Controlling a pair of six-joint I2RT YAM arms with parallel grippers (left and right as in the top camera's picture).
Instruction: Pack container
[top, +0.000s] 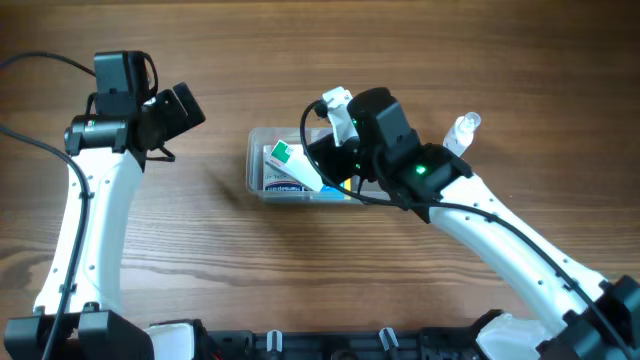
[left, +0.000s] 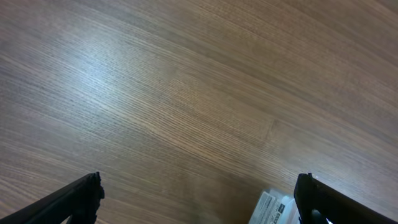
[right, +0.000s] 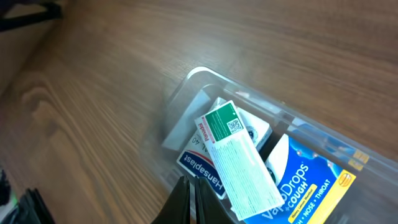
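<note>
The clear plastic container (top: 256, 160) sits mid-table and holds small boxes. In the right wrist view the container (right: 205, 84) holds a white box with a green label (right: 239, 158) lying on a Hansaplast box (right: 196, 165) and a blue VapoDrops pack (right: 305, 186). My right gripper (right: 190, 199) is shut and empty, just above the container's near rim; overhead it is over the container's middle. My left gripper (left: 199, 199) is open and empty over bare wood, left of the container (left: 273, 208).
A small clear bottle (top: 463, 132) lies on the table behind my right arm. The left arm (top: 130, 110) stands at the far left. The table is brown wood.
</note>
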